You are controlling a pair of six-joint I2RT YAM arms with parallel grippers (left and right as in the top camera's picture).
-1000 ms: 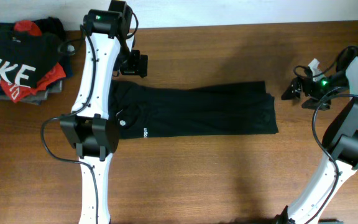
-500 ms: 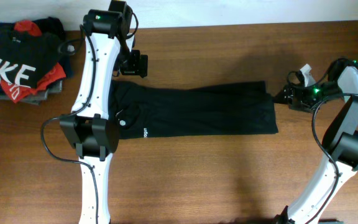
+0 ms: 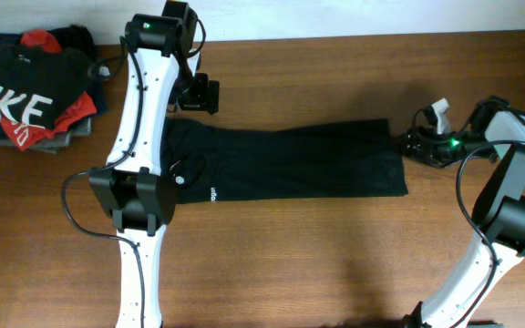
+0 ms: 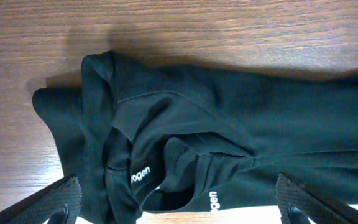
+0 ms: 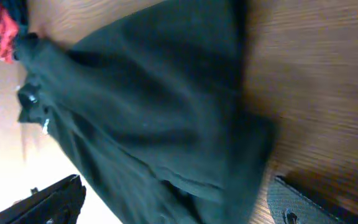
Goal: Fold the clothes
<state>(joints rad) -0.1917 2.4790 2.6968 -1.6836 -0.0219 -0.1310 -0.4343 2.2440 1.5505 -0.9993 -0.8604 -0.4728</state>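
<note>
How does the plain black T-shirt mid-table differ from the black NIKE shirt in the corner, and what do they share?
Print: the plain T-shirt carries only small white text and a tiny logo; the NIKE shirt has large white letters.
Pose: the plain T-shirt lies on the table as a long folded strip; the NIKE shirt sits atop a pile of garments.
Both are black.
</note>
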